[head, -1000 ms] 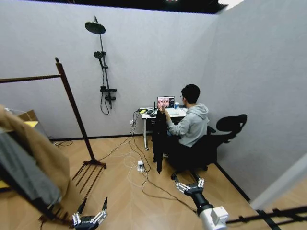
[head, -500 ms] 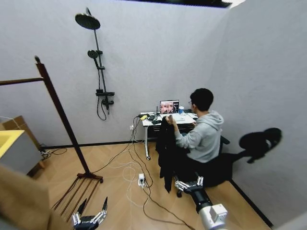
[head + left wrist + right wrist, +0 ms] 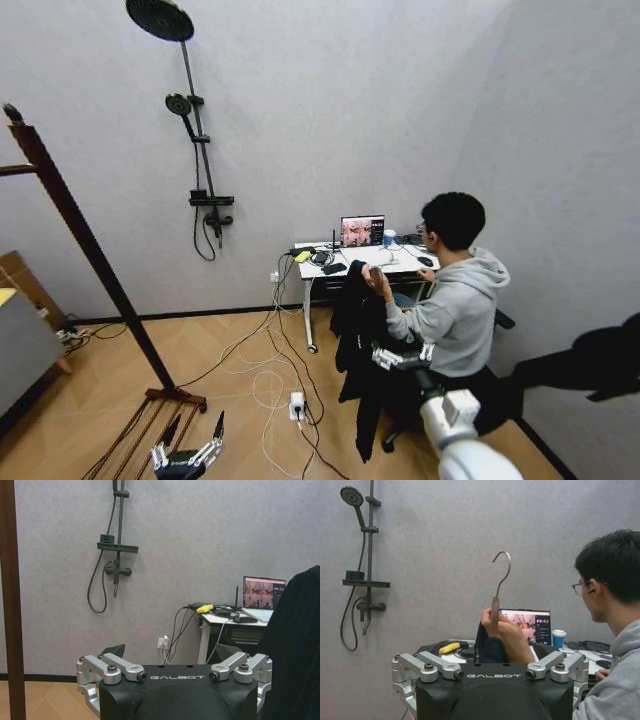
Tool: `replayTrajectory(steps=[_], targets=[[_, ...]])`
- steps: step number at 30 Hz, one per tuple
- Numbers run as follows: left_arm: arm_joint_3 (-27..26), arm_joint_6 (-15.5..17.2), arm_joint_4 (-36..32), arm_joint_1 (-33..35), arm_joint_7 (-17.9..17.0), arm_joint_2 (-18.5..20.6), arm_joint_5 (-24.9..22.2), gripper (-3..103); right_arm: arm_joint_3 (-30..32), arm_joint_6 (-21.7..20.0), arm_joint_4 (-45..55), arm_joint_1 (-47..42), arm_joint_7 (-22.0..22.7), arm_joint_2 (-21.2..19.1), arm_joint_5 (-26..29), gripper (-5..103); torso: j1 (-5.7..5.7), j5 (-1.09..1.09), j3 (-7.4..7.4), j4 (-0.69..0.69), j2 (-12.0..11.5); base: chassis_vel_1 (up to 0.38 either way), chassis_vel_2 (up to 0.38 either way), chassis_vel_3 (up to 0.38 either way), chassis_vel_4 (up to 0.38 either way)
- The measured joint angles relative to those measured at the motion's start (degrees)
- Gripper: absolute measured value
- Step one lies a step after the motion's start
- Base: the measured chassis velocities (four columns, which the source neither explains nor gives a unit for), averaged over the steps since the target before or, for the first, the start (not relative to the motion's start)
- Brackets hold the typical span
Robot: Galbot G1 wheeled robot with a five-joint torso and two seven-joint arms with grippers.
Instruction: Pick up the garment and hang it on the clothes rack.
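Right tool (image 3: 401, 357) (fingers spread) reaches toward garment (image 3: 358, 340); left tool (image 3: 186, 455) spread, low.

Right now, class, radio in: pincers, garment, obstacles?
Both pincers open: right at garment, left low. Person's hand holds hanger. Rack far left.

The clothes rack (image 3: 85, 255) is cut off by the head view's left edge, so only one post and a stub of its rail show. In the right wrist view the garment (image 3: 490, 647) is mostly hidden behind the right gripper (image 3: 492, 672). A person's hand (image 3: 506, 635) covers the hanger's neck below the hook (image 3: 502, 572).
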Motion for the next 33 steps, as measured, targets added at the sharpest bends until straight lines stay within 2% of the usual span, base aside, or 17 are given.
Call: replayTrajectory(steps=[5,14,18,27,30,31,33], targets=[[0.00,0.00,0.00,0.01,0.00,0.00,0.00,100,0.12,1.06,-7.92,9.05,0.26,-3.38,3.24,100,-0.06,0.00,-0.02,-0.01,0.05,0.056,-0.075,-0.050,0.049],[-0.01,0.00,0.00,0.00,-0.01,0.00,0.00,100,-1.18,3.44,-17.98,16.26,-0.82,-4.81,2.92,100,0.03,0.01,0.01,0.00,0.00,0.012,-0.007,-0.009,0.008],[0.00,0.00,0.00,0.00,-0.01,0.00,0.00,100,-2.64,5.77,-23.13,20.84,-3.24,-5.94,2.73,100,0.04,0.00,0.01,-0.01,0.00,0.000,0.000,0.000,0.000],[0.00,0.00,0.00,0.00,0.00,0.00,0.00,100,-6.42,4.50,-28.09,29.24,-3.97,-10.30,5.58,101,0.02,0.00,0.00,0.00,0.00,0.000,0.000,0.000,0.000],[0.00,0.00,0.00,0.00,-0.01,0.00,0.00,100,-7.06,3.89,-29.37,31.38,-3.96,-11.23,6.41,91,0.02,-0.01,0.00,0.01,0.00,0.000,0.000,0.000,0.000],[0.00,0.00,0.00,0.00,-0.01,0.00,0.00,100,-7.06,3.89,-29.37,31.38,-3.96,-11.23,6.41,91,0.02,-0.01,0.00,0.01,0.00,0.000,0.000,0.000,0.000],[0.00,0.00,0.00,0.00,0.00,0.00,0.00,100,-7.72,3.50,-30.50,32.93,-4.09,-11.94,7.57,81,0.02,-0.01,0.00,0.00,0.01,0.000,0.000,0.000,0.000]])
